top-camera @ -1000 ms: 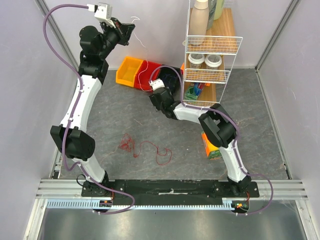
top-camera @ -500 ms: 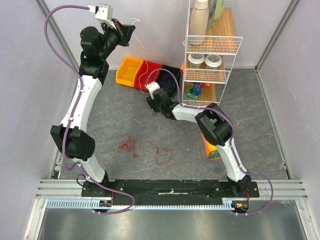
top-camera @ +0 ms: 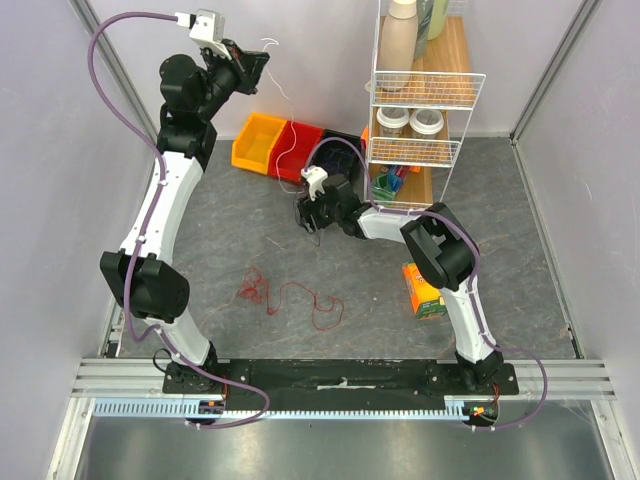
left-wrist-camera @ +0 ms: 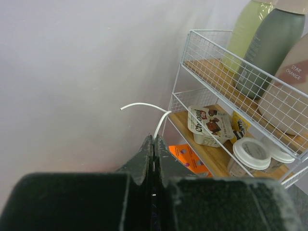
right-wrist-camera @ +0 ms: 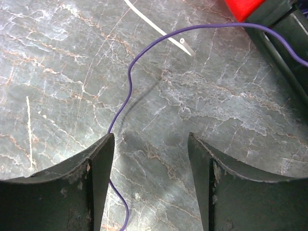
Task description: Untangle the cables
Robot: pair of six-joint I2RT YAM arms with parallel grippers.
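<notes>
The left gripper (left-wrist-camera: 154, 142) is staying raised high at the far left, just as it was a second ago. Its jaws are pressing together on the white cable (left-wrist-camera: 144, 105). A short end of that cable is curling out beyond the fingertips, towards the wire shelf rack (left-wrist-camera: 226, 72). Its other end is lying on the table beside the blue cable.

The right gripper (right-wrist-camera: 150, 144) is the part that is changing. A second ago it was sitting close to the red bin (top-camera: 298, 148). Now it is hanging a little nearer, facing down over the bare grey table (top-camera: 230, 230), still just near of the bins. Its jaws are standing wide apart and are clamping nothing.

The blue cable (right-wrist-camera: 129, 82) is snaking across the table from the black bin (top-camera: 338, 152). It is passing the tip of one finger and running on into the gap between the two.

The red cable (top-camera: 290, 296) is lying loose on the table near the middle, well apart from both grippers. It is keeping the same loops as before. The orange bin (top-camera: 257, 142) is sitting to the left of the red one.
</notes>
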